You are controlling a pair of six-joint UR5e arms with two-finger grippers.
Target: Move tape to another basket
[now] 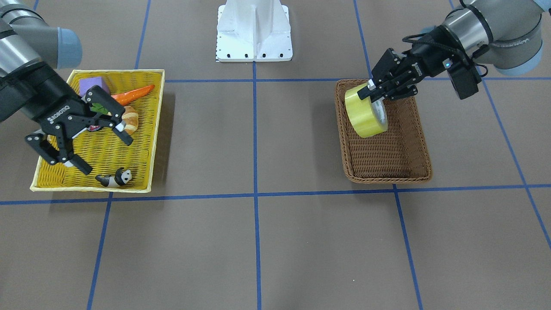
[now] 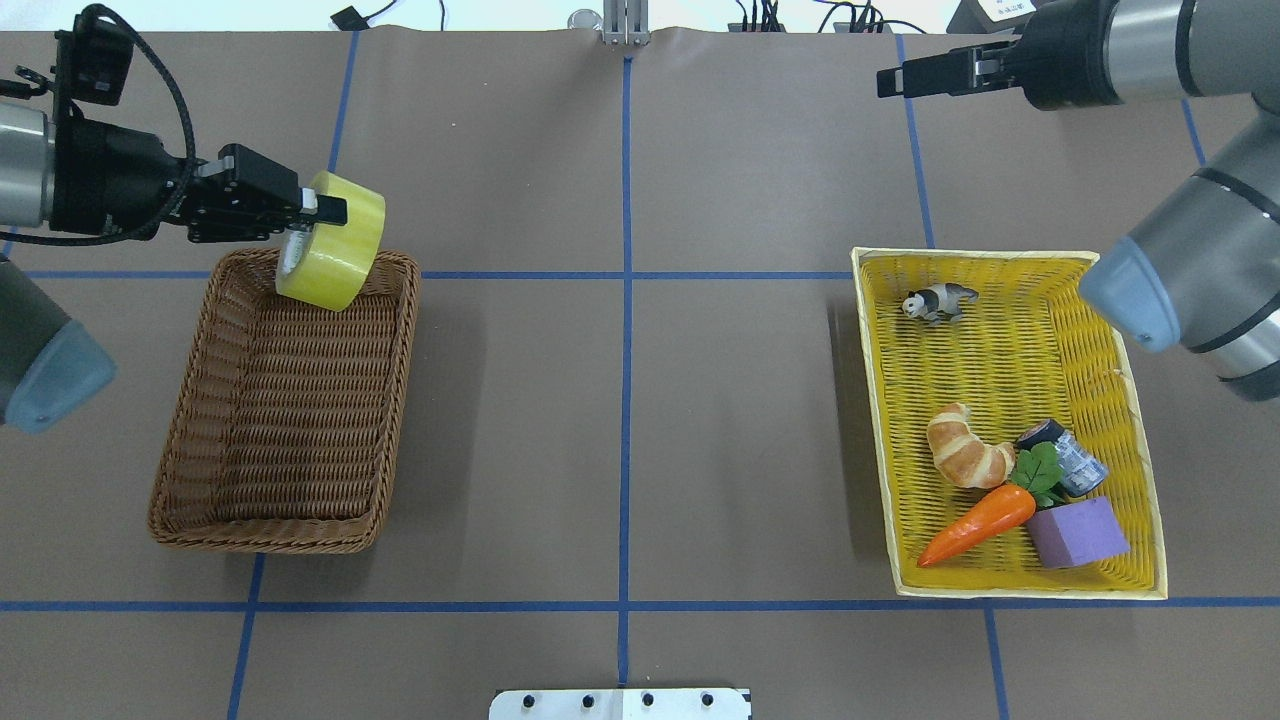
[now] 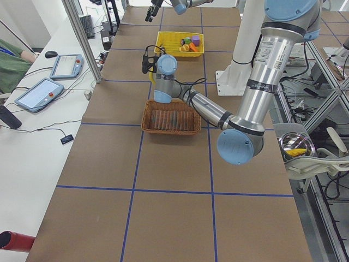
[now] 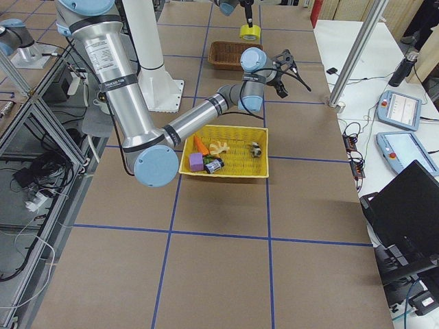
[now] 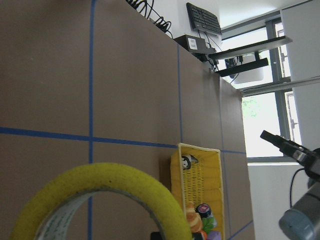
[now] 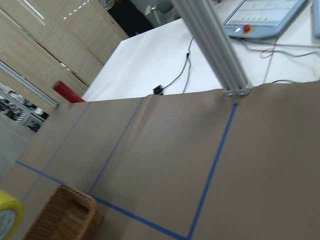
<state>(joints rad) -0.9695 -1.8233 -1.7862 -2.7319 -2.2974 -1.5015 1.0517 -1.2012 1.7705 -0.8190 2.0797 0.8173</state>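
The tape (image 1: 366,117), a wide yellow roll with a pale core, hangs tilted above the far end of the brown wicker basket (image 1: 387,177). My left gripper (image 1: 373,92) is shut on the roll's wall, one finger inside the core. In the overhead view the tape (image 2: 338,248) is over the basket's (image 2: 262,541) far rim, held by the left gripper (image 2: 310,214). The left wrist view shows the tape's (image 5: 102,192) edge close up. The basket has nothing in it. My right gripper (image 1: 107,153) is open and empty, hovering over the yellow tray (image 1: 156,129).
The yellow tray (image 2: 1010,590) holds a carrot (image 2: 978,524), a croissant (image 2: 964,458), a purple block (image 2: 1076,532), a small can (image 2: 1072,462) and a panda figure (image 2: 938,301). The white robot base (image 1: 254,34) stands at the table's middle edge.
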